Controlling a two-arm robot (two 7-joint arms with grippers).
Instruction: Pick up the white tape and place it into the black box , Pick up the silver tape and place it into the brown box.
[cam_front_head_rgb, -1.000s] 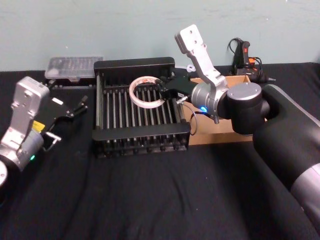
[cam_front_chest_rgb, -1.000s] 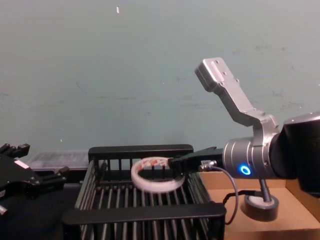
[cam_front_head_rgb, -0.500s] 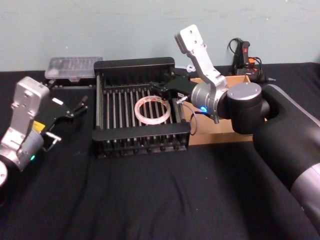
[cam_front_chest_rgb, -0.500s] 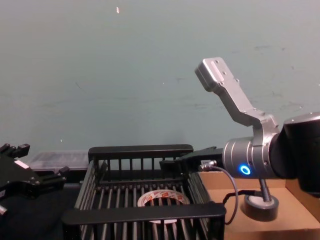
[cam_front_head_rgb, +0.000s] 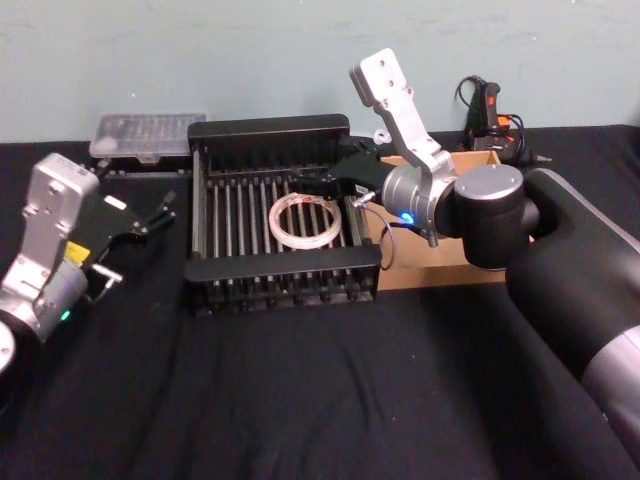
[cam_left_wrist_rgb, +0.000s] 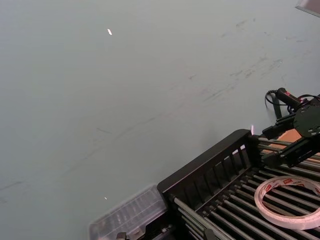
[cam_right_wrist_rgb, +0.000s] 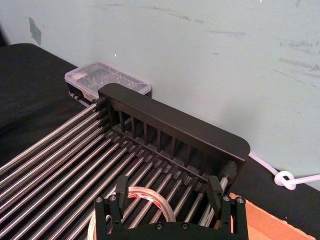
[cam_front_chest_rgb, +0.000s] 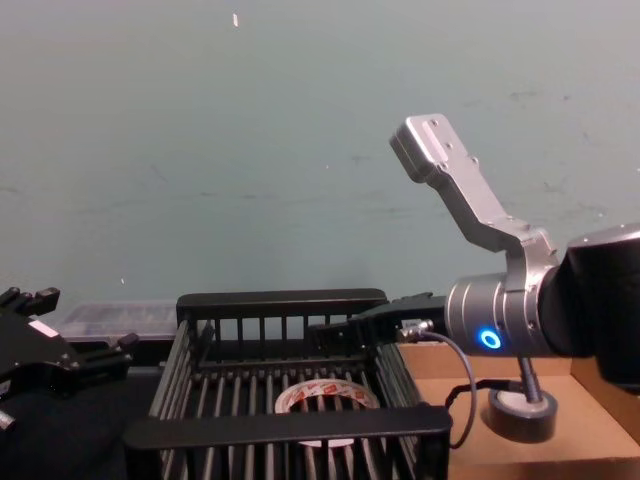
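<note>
One white tape (cam_front_head_rgb: 307, 221), one silver tape (cam_front_chest_rgb: 518, 412)

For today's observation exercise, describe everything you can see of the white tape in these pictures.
The white tape is a large, thin ring, pale and slightly translucent, with red-orange print on its inner core. It lies flat on the barred floor of the black box, toward the crate's right side. Nothing grips it: the right gripper hovers open above its far edge.
</note>
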